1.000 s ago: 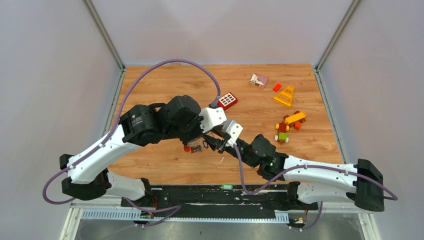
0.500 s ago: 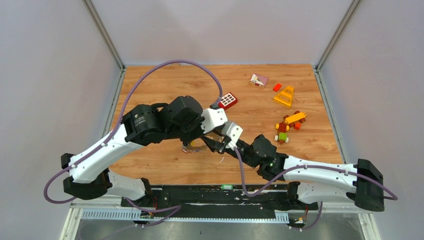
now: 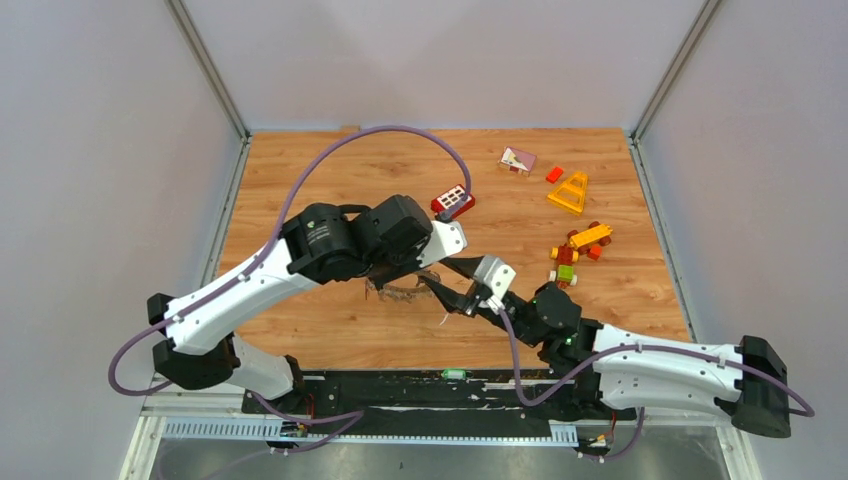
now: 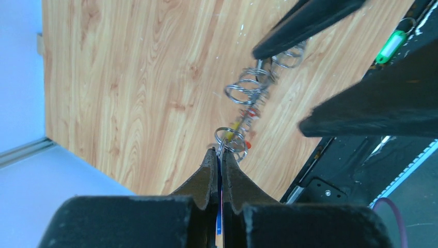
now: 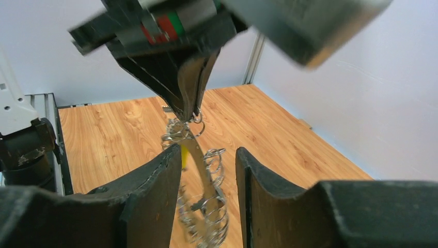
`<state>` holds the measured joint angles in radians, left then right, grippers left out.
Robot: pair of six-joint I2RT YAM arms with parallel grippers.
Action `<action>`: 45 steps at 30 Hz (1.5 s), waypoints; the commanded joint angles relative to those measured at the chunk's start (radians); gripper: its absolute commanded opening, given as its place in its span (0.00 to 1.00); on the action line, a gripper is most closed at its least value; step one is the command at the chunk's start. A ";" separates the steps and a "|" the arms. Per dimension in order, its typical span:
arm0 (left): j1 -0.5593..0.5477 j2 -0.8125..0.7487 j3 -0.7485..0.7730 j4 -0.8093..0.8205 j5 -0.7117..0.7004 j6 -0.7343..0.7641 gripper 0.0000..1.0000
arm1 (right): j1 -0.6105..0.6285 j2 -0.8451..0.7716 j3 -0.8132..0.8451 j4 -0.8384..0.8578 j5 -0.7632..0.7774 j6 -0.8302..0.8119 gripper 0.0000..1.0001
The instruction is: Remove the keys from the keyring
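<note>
Two grippers meet mid-frame: the left gripper point(image 4: 218, 152) pinches the keyring point(image 5: 195, 152) tight, its keys point(image 5: 214, 164) dangling over the table point(image 3: 330, 170), and the right gripper point(image 5: 207, 154) gapes either side, so I reckon it must next close on one key and work it off.

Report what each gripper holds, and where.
Left gripper pinches the keyring at its top edge, keys hanging below. Right gripper holds nothing: open, fingers either side of the hanging keys.
</note>
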<state>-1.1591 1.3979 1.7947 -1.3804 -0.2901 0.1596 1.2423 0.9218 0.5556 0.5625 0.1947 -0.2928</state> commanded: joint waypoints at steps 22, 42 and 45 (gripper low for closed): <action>0.073 0.114 0.086 -0.076 -0.168 -0.064 0.00 | 0.134 0.254 -0.139 0.640 0.137 -0.136 0.28; 0.080 0.088 0.090 -0.051 -0.125 -0.060 0.00 | 0.143 0.687 0.093 1.031 0.268 -0.369 0.30; 0.080 0.084 0.092 -0.048 -0.131 -0.056 0.00 | 0.144 0.686 0.076 1.031 0.278 -0.373 0.30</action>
<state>-1.0782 1.5208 1.8385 -1.4612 -0.4023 0.0994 1.3800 1.6032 0.6186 1.4811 0.4393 -0.6369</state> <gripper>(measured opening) 0.017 0.303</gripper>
